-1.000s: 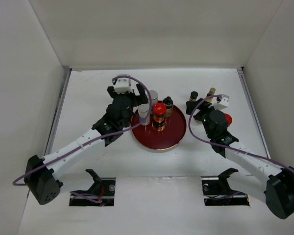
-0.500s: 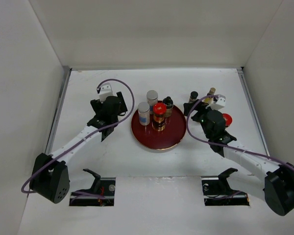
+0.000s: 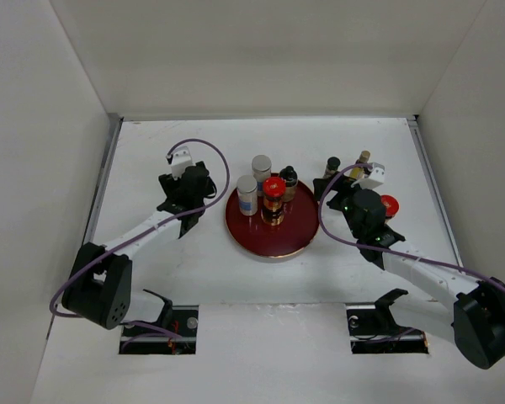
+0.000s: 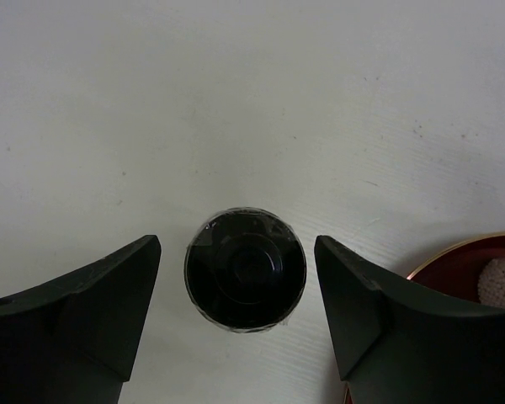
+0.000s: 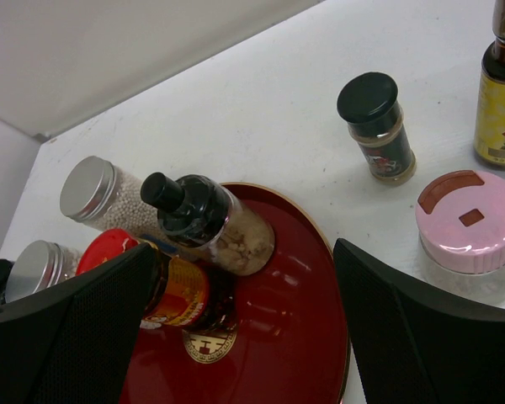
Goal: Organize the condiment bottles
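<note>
My left gripper (image 3: 183,187) is open over the table left of the round dark red tray (image 3: 273,249). In the left wrist view its fingers (image 4: 109,295) stand either side of a black-capped bottle (image 4: 246,269), seen from above, without touching it (image 4: 236,252). This bottle is hidden under the gripper in the top view. On the tray stand two white shakers (image 3: 247,194) (image 3: 262,168), a red-lidded jar (image 3: 274,198) and a black-capped bottle (image 3: 288,178). My right gripper (image 3: 335,195) is open and empty at the tray's right rim (image 5: 244,278).
Right of the tray stand a black-capped jar (image 5: 376,126), a yellow bottle (image 5: 501,101) and a pink-capped jar (image 5: 470,223). A red lid (image 3: 391,203) shows just right of my right gripper. White walls enclose the table on three sides.
My left gripper has left the white shaker on the tray and moved left over the black-capped bottle on the table. My right gripper has shifted slightly.
</note>
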`<state>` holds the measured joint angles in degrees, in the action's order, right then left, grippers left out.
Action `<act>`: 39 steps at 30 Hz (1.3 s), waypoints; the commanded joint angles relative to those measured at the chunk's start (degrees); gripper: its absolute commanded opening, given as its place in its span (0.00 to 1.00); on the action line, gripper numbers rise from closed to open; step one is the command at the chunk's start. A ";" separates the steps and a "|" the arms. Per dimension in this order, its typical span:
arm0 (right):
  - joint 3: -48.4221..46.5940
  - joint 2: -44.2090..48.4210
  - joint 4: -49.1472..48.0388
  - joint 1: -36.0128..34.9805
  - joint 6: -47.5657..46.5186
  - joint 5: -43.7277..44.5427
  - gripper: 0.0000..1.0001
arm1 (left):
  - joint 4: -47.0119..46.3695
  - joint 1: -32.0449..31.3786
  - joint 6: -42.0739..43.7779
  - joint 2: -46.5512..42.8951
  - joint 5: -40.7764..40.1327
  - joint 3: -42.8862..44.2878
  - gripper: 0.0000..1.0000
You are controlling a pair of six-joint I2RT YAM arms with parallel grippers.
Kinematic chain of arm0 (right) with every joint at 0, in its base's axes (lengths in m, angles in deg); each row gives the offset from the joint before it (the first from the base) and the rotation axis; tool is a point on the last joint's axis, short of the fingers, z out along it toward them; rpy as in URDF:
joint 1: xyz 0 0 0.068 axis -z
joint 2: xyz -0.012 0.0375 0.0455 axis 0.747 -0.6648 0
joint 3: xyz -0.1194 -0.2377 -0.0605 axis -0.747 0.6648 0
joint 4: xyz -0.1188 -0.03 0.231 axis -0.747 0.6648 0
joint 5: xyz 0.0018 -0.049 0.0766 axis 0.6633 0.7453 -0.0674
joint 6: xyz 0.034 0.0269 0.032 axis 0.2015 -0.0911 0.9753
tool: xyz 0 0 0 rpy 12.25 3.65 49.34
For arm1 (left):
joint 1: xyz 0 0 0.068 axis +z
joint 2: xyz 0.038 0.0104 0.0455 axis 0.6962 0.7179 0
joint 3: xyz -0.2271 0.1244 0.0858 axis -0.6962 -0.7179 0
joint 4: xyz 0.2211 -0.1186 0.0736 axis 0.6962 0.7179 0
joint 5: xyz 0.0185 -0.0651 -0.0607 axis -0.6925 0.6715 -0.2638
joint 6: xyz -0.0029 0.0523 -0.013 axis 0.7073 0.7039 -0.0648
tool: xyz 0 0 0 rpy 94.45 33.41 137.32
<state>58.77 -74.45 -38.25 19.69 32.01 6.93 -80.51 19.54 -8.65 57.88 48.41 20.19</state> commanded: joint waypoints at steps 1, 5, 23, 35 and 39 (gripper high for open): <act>-1.70 0.30 -1.74 -0.58 0.01 -0.30 0.91 | -4.27 0.63 -0.62 1.21 -0.59 -0.18 0.72; -1.52 1.27 -1.74 -0.58 -0.08 -0.13 0.91 | -4.88 0.72 -0.97 1.47 -0.41 -0.89 0.72; -1.61 0.57 -1.74 -0.58 0.10 -0.48 0.91 | 3.98 -8.23 3.77 -16.17 -5.42 -0.18 0.41; -1.79 0.21 -2.45 -0.84 -0.17 -0.48 0.90 | 12.97 -25.29 -2.02 -19.64 1.96 2.19 0.41; -1.70 0.74 -2.45 -1.28 -0.43 -0.48 0.90 | 8.85 -28.02 -1.85 -14.97 3.54 3.07 0.41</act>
<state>58.77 -74.34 -38.27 19.25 31.97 6.86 -65.17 -7.39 -9.52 41.59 51.06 19.80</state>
